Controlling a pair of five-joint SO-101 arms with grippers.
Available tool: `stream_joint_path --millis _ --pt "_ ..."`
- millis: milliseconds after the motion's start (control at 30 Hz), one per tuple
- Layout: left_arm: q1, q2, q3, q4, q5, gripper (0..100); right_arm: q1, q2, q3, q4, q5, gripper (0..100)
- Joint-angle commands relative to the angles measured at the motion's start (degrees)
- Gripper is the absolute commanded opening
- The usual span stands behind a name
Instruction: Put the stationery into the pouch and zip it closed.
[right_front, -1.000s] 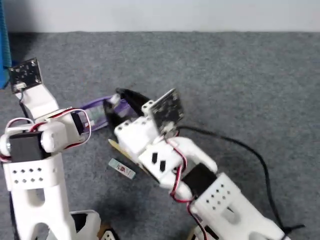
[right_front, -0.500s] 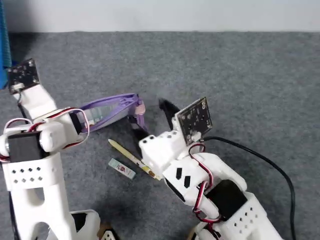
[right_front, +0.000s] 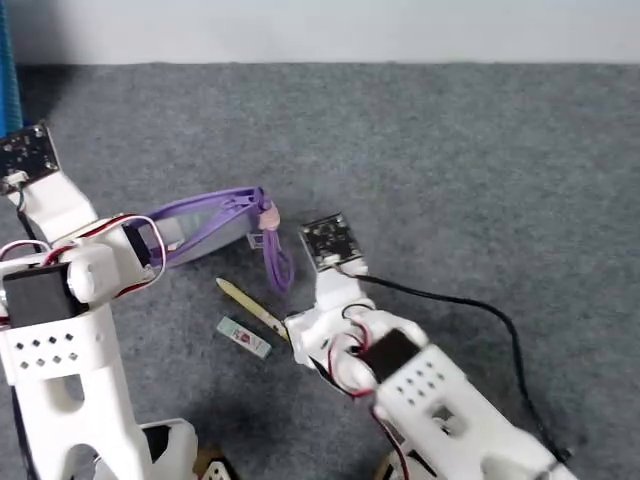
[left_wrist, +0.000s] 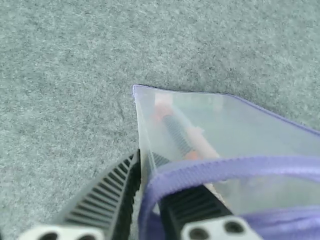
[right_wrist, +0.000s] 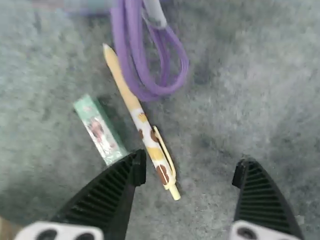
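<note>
On the grey carpeted table (right_front: 480, 180), the left arm (right_front: 60, 300) stands at the left edge of the high view. The left gripper (left_wrist: 146, 161) is pinched tight on the end seam of the pouch (right_front: 205, 225), a translucent sleeve trimmed in purple. In the left wrist view the two ribbed black fingers (left_wrist: 112, 187) close on either side of the pouch's edge. A dark and orange pen-like item (left_wrist: 177, 132) shows through its clear wall. The pouch runs rightward from that grip, towards the middle of the table. Just in front of it on the carpet lie two pieces of stationery. One is a small green eraser (right_front: 245, 337), and just beside it to the right is a cream pen (right_front: 252, 307) with brown spots. They lie close but apart, the pen slanted with its tip towards the pouch. The pouch's purple strap (right_front: 275, 260) hangs off its right end in a loop, hanging above the carpet near the pen. To the right, the right arm (right_front: 400, 370) bends over the pen. The right gripper (right_wrist: 190, 167) has its fingers spread wide and holds nothing, with the pen's clip end between them, near one finger. A black cable (right_front: 470, 300) trails off the right arm across the carpet.
</note>
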Motion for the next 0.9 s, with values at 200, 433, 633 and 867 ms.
stream_joint_path --millis 200,433,633,867 --pt "-0.44 -0.09 -2.86 0.44 0.53 1 -2.07 20.53 -0.62 -16.22 0.97 27.0" --pt "-0.44 0.09 -2.77 0.44 0.53 1 -1.98 28.35 -3.16 -17.63 2.2 24.4" --pt "-0.26 0.18 -2.77 0.44 0.53 1 -2.07 28.62 -3.96 -16.66 2.46 1.7" --pt "-0.35 0.09 -2.77 0.44 0.53 1 -1.8 28.0 -3.96 -13.49 2.46 0.8"
